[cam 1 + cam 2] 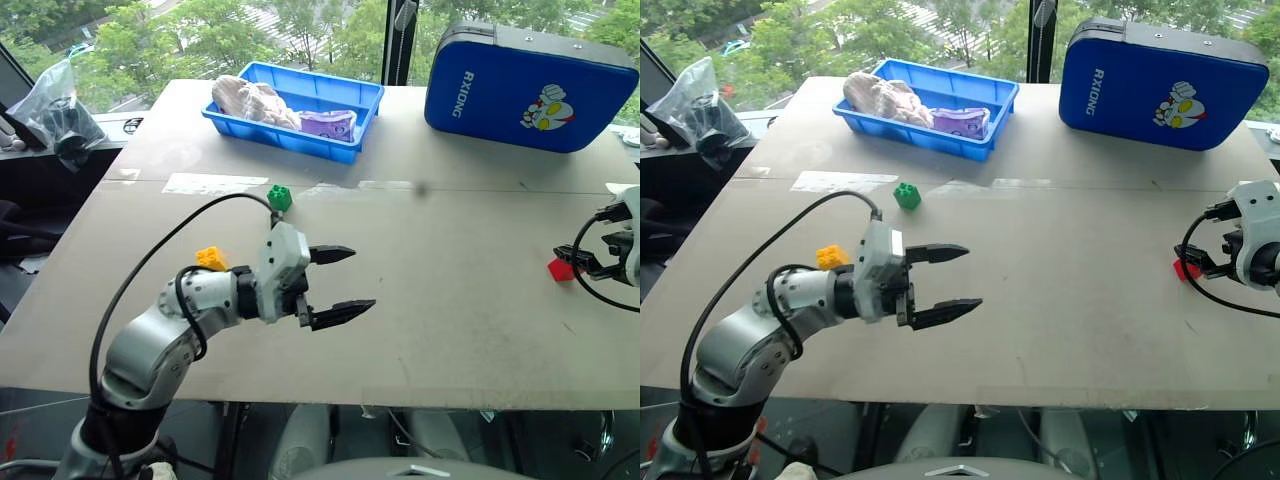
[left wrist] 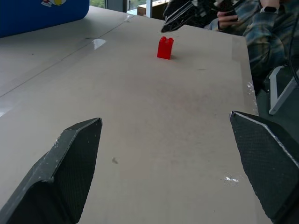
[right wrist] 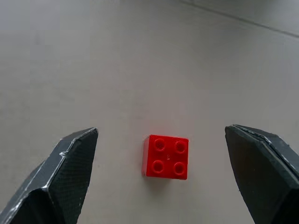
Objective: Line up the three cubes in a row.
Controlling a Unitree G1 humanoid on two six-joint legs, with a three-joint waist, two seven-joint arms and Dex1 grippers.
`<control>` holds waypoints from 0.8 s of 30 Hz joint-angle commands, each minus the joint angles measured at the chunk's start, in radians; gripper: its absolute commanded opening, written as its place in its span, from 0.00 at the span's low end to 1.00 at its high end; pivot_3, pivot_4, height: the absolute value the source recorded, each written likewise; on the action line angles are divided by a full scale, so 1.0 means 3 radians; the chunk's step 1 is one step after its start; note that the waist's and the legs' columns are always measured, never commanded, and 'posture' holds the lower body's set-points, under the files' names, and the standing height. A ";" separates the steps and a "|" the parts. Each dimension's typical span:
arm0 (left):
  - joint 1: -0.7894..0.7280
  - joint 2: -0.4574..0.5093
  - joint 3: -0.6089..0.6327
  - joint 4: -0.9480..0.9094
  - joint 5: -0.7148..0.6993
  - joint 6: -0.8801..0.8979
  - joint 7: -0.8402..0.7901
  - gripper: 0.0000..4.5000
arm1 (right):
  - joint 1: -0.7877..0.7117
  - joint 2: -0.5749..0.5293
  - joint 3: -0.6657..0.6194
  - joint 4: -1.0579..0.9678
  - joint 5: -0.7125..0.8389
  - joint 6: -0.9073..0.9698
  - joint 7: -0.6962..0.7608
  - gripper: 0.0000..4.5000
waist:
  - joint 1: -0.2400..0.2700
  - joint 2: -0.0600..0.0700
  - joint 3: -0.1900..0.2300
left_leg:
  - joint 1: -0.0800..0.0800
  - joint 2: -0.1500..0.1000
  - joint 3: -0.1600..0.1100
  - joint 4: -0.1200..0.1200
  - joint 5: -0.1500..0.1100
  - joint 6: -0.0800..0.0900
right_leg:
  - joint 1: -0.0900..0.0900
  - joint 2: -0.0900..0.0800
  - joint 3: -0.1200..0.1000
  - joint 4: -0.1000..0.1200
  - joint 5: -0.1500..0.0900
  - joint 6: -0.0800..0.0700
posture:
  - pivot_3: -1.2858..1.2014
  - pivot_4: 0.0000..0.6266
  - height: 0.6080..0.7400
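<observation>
Right end effector poised wide open above the red cube, grasp not yet made.
On the bench, the left end effector hangs open and empty over the middle; green cube and yellow cube sit well apart from the red. Next, I judge: lower, close on red, carry it toward the others.

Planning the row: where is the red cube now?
The red cube sits on the table's right side, studs up, between the open right end effector's fingers.
</observation>
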 commanded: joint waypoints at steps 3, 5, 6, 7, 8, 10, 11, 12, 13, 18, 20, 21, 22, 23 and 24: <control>-0.0101 -0.0096 -0.0115 -0.0077 -0.0055 -0.0052 -0.0046 0.99 | -0.0475 -0.0061 0.0303 0.0535 -0.0023 0.0263 0.0144 1.00 | 0.0004 -0.0004 0.0002 | 0.0000 -0.0001 0.0002 0.0000 -0.0002 0.0003 | 0.0001 0.0000 0.0006 -0.0002 0.0000 0.0002 | 0.52 0.24 1.00; -0.0090 -0.0091 -0.0118 -0.0099 -0.0052 -0.0056 -0.0062 0.99 | -0.0537 -0.0076 0.0384 0.0630 -0.0037 0.0287 0.0184 1.00 | 0.0011 -0.0005 0.0003 | -0.0001 0.0000 0.0002 0.0000 -0.0003 0.0006 | 0.0001 0.0000 0.0007 -0.0002 0.0002 0.0002 | 0.52 0.24 1.00; -0.0079 -0.0089 -0.0114 -0.0107 -0.0050 -0.0059 -0.0065 0.99 | -0.0559 -0.0082 0.0408 0.0661 -0.0032 0.0309 0.0203 1.00 | 0.0014 -0.0005 0.0003 | -0.0002 -0.0001 0.0002 0.0000 -0.0004 0.0006 | 0.0000 0.0000 0.0007 -0.0002 0.0003 0.0002 | 0.52 0.24 1.00; -0.0063 -0.0091 -0.0102 -0.0118 -0.0060 -0.0061 -0.0066 0.99 | -0.0564 -0.0100 0.0445 0.0672 -0.0017 0.0328 0.0243 1.00 | 0.0013 -0.0005 0.0003 | -0.0003 -0.0001 0.0002 0.0000 -0.0004 0.0007 | 0.0000 0.0000 0.0006 -0.0002 0.0004 0.0001 | 0.52 0.24 1.00; -0.0049 -0.0102 -0.0093 -0.0129 -0.0076 -0.0064 -0.0062 0.99 | -0.0566 -0.0101 0.0473 0.0701 -0.0026 0.0333 0.0250 1.00 | 0.0011 -0.0005 0.0003 | -0.0003 -0.0001 0.0002 0.0001 -0.0004 0.0007 | 0.0000 -0.0001 0.0006 -0.0002 0.0006 -0.0002 | 0.52 0.24 1.00; -0.0034 -0.0118 -0.0081 -0.0141 -0.0097 -0.0069 -0.0056 0.99 | -0.0564 -0.0100 0.0506 0.0738 -0.0047 0.0328 0.0262 1.00 | 0.0009 -0.0005 0.0003 | -0.0003 -0.0001 0.0004 0.0000 -0.0005 0.0008 | 0.0000 0.0000 0.0008 -0.0003 0.0007 -0.0002 | 0.52 0.24 1.00; -0.0026 -0.0123 -0.0075 -0.0147 -0.0107 -0.0066 -0.0050 0.99 | -0.0555 -0.0103 0.0520 0.0747 -0.0056 0.0314 0.0272 1.00 | 0.0009 -0.0005 0.0003 | -0.0003 -0.0001 0.0004 0.0001 -0.0005 0.0008 | 0.0000 0.0000 0.0009 -0.0003 0.0006 -0.0001 | 0.52 0.24 1.00; -0.0020 -0.0122 -0.0080 -0.0139 -0.0098 -0.0075 -0.0056 0.99 | -0.0554 -0.0099 0.0539 0.0776 -0.0075 0.0291 0.0278 1.00 | 0.0008 -0.0005 0.0003 | -0.0002 -0.0001 0.0004 0.0001 -0.0005 0.0008 | 0.0000 -0.0001 0.0009 -0.0003 0.0006 0.0000 | 0.52 0.24 1.00; -0.0008 -0.0118 -0.0084 -0.0133 -0.0089 -0.0087 -0.0061 0.99 | -0.0552 -0.0093 0.0551 0.0806 -0.0095 0.0269 0.0283 1.00 | 0.0007 -0.0005 0.0003 | -0.0002 -0.0001 0.0004 0.0001 -0.0005 0.0008 | 0.0000 0.0000 0.0009 -0.0003 0.0003 0.0004 | 0.52 0.24 1.00; 0.0032 -0.0096 -0.0098 -0.0120 -0.0041 -0.0144 -0.0066 0.99 | -0.0559 -0.0111 0.0689 0.0986 -0.0222 0.0151 0.0313 1.00 | 0.0007 -0.0005 0.0003 | -0.0001 -0.0001 0.0005 0.0003 -0.0005 0.0008 | 0.0000 0.0000 0.0009 -0.0002 0.0002 0.0008 | 0.52 0.24 1.00; 0.0051 -0.0089 -0.0097 -0.0126 -0.0040 -0.0153 -0.0064 0.99 | -0.0561 -0.0107 0.0736 0.1046 -0.0274 0.0115 0.0307 1.00 | 0.0006 -0.0005 0.0003 | 0.0000 -0.0001 0.0006 0.0004 -0.0005 0.0008 | 0.0001 0.0000 0.0011 -0.0001 0.0002 0.0008 | 0.52 0.24 1.00; 0.0058 -0.0086 -0.0098 -0.0125 -0.0036 -0.0160 -0.0066 0.99 | -0.0567 -0.0099 0.0748 0.1084 -0.0298 0.0103 0.0299 1.00 | 0.0005 -0.0005 0.0003 | 0.0000 -0.0001 0.0007 0.0004 -0.0005 0.0008 | 0.0000 0.0000 0.0011 -0.0001 0.0002 0.0008 | 0.52 0.24 1.00; 0.0071 -0.0082 -0.0094 -0.0131 -0.0038 -0.0163 -0.0066 0.99 | -0.0572 -0.0075 0.0727 0.1114 -0.0317 0.0078 0.0280 1.00 | 0.0006 -0.0005 0.0003 | 0.0000 -0.0001 0.0007 0.0004 -0.0005 0.0008 | 0.0000 0.0000 0.0012 -0.0001 0.0002 0.0008 | 0.52 0.24 1.00; 0.0086 -0.0078 -0.0091 -0.0131 -0.0035 -0.0170 -0.0069 0.99 | -0.0578 -0.0063 0.0716 0.1133 -0.0326 0.0065 0.0280 1.00 | 0.0006 -0.0005 0.0003 | 0.0000 -0.0001 0.0007 0.0004 -0.0005 0.0008 | 0.0000 0.0000 0.0012 -0.0001 0.0002 0.0008 | 0.52 0.24 1.00; 0.0098 -0.0074 -0.0090 -0.0130 -0.0031 -0.0179 -0.0070 0.99 | -0.0586 -0.0053 0.0710 0.1149 -0.0339 0.0050 0.0279 1.00 | 0.0005 -0.0005 0.0003 | 0.0000 -0.0001 0.0008 0.0004 -0.0005 0.0008 | 0.0000 0.0000 0.0013 -0.0001 0.0003 0.0008 | 0.52 0.24 1.00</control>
